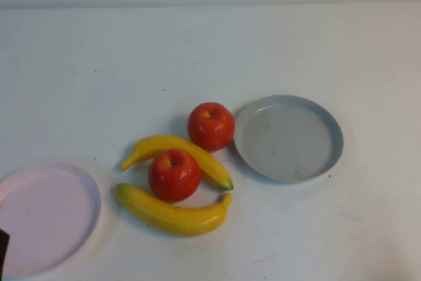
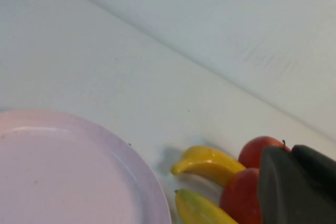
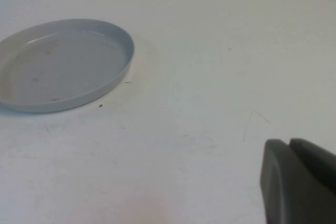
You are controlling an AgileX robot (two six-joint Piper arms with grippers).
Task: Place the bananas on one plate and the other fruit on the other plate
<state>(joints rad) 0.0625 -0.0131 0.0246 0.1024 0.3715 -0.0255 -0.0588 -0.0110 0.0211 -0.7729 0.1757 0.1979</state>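
- So we've got a white table (image 1: 210,51) with all the fruit bunched up in the middle, nothing on either plate yet.
- The grey-blue plate (image 1: 289,137) sits right of centre, empty apart from a few little specks. The far apple (image 1: 210,126) is just beside its left rim, close enough that we can't tell if they touch.
- The pink plate (image 1: 46,218) is down at the near-left corner, partly cut off by the edge of the high view, also empty.
- The near apple (image 1: 174,174) is wedged between the two bananas. The upper banana (image 1: 177,151) curves behind it, from its left round to its right, and the lower banana (image 1: 172,212) curls under its front side. Both look like they're touching that apple.
- The bananas' right-hand tips nearly meet, so together they kind of ring the apple.
- The left gripper (image 2: 298,184) shows in its own wrist view and a bit at the left edge of the high view, as a dark shape hanging above the table near the pink plate with the fruit beyond it. Fingers pressed together, holding nothing.
- The right gripper (image 3: 296,182) is the same deal: dark fingers pressed together over bare table, well apart from the grey-blue plate, nothing in it.
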